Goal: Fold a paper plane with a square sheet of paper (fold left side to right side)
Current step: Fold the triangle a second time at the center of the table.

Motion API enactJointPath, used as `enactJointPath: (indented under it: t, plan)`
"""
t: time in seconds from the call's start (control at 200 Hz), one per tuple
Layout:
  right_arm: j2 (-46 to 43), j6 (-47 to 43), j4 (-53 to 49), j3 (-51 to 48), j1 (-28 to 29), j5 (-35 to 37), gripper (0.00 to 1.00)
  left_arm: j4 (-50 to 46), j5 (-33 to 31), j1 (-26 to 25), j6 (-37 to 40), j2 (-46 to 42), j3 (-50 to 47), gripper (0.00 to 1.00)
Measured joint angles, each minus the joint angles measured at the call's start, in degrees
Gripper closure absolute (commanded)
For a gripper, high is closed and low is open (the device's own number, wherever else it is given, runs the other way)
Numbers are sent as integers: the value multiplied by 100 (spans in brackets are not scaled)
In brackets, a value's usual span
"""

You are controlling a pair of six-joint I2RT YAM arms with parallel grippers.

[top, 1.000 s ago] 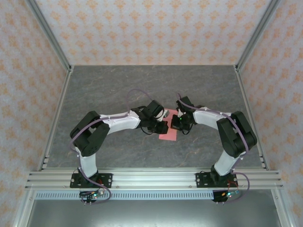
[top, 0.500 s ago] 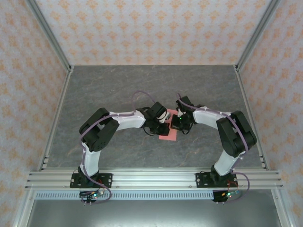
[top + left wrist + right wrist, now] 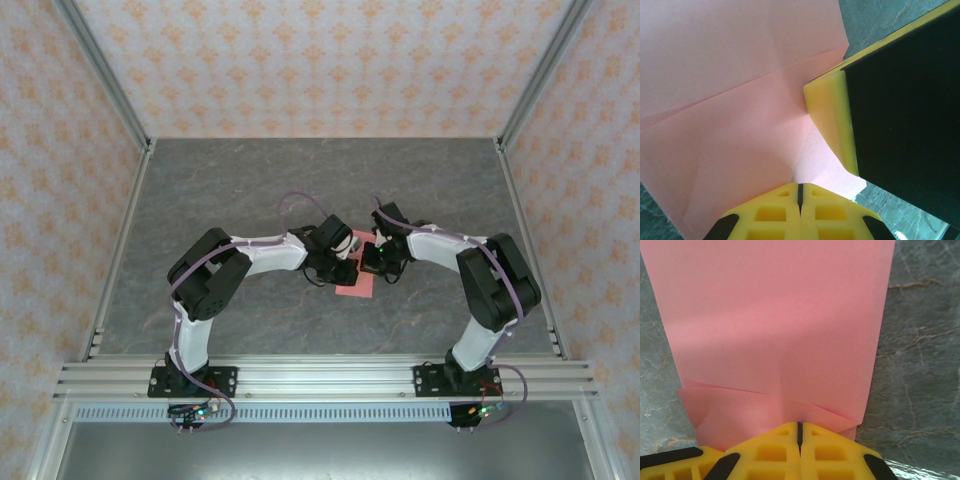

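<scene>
Count: one sheet of paper (image 3: pixel 356 286), two arms, two tools.

Sheet: salmon pink, plain. It lies flat on the grey marbled worktop (image 3: pixel 250 180), near the middle and between the two tool heads. From above, its near and far parts show past the tools.

Left tool (image 3: pixel 344 264): sits over the left edge of the sheet. In the left wrist view the two yellow fingers meet along a thin dark seam, so the left tool (image 3: pixel 799 186) is closed, with its tip on the sheet (image 3: pixel 725 125). I cannot tell whether any paper is pinched in the seam. One long crease runs across the sheet from lower left to upper right, and a fainter one crosses it. A yellow-edged black block (image 3: pixel 832 120) comes in from the right, its yellow corner touching the paper.

Right tool (image 3: pixel 372 262): sits over the right edge of the sheet, just beside the left tool. In the right wrist view its fingers also meet at a seam, so the right tool (image 3: pixel 799 424) is closed, with its tip against the sheet (image 3: pixel 775 315). Two layers show here: a top layer, and a lower one sticking out just in front of the fingers. Again I cannot tell whether paper is gripped.
</scene>
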Motion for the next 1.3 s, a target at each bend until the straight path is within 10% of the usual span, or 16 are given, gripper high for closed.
enactJointPath:
  t: [1.301]
  plan:
    - [96,-42,-232,153,48,81,95,627,-155,85,-678,-999,-1576,98]
